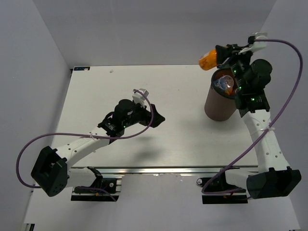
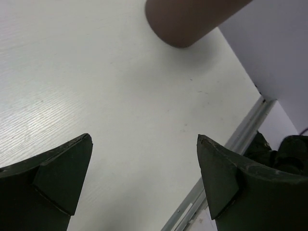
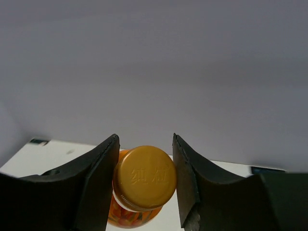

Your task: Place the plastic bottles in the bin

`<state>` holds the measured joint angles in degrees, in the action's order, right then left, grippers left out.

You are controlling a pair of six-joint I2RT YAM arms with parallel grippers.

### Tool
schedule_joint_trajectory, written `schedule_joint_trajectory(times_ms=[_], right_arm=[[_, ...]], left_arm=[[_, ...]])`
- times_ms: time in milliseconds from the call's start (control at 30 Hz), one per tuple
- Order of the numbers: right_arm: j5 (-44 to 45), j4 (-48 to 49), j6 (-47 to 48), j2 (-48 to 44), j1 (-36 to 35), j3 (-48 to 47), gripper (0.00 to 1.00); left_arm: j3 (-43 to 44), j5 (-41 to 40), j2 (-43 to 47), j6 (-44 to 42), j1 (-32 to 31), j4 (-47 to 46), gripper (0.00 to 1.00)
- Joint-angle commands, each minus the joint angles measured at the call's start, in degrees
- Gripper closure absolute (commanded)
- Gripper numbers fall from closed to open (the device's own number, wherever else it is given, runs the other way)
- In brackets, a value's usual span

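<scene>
The dark brown bin (image 1: 217, 103) stands at the table's far right; a clear bottle (image 1: 224, 84) and some orange show inside it. Its base shows in the left wrist view (image 2: 185, 21). My right gripper (image 1: 222, 54) is shut on an orange bottle (image 1: 209, 58) by its gold cap (image 3: 144, 177), holding it in the air above and just beyond the bin's rim. The bottle's labelled orange body (image 3: 130, 216) points away from the camera. My left gripper (image 1: 155, 119) is open and empty above the middle of the table. No other bottles show on the table.
The white table (image 1: 144, 86) is walled by grey panels on the left, back and right. A metal rail (image 1: 159, 169) runs along its near edge. The rail also shows in the left wrist view (image 2: 221, 168).
</scene>
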<state>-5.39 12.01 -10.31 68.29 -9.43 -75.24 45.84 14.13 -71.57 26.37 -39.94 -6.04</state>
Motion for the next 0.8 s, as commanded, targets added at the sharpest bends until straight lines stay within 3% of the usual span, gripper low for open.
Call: schedule_joint_trajectory(times_ms=[0,233,467,767], right_arm=[[9.0,-1.7,3.4,2.2,5.5,-4.2,1.00],[11.3,-9.3,6.7,9.4,12.8,-14.0,1.00],[20.5,-10.5,13.1,10.6,14.7,-11.2,1.00],[18.3,-11.9,13.6,14.1,15.8,-7.9,0.99]], left_arm=[[1.4,-6.6,1.3,-0.9,0.0,4.6,0.02],[3.2,-15.8,0.4,-1.3,0.0,10.7,0.02],[4.3,-20.0,-0.4,-1.7,0.0,13.9,0.02],[3.8,-20.4,-0.6,-1.6,0.0,14.5,0.02]])
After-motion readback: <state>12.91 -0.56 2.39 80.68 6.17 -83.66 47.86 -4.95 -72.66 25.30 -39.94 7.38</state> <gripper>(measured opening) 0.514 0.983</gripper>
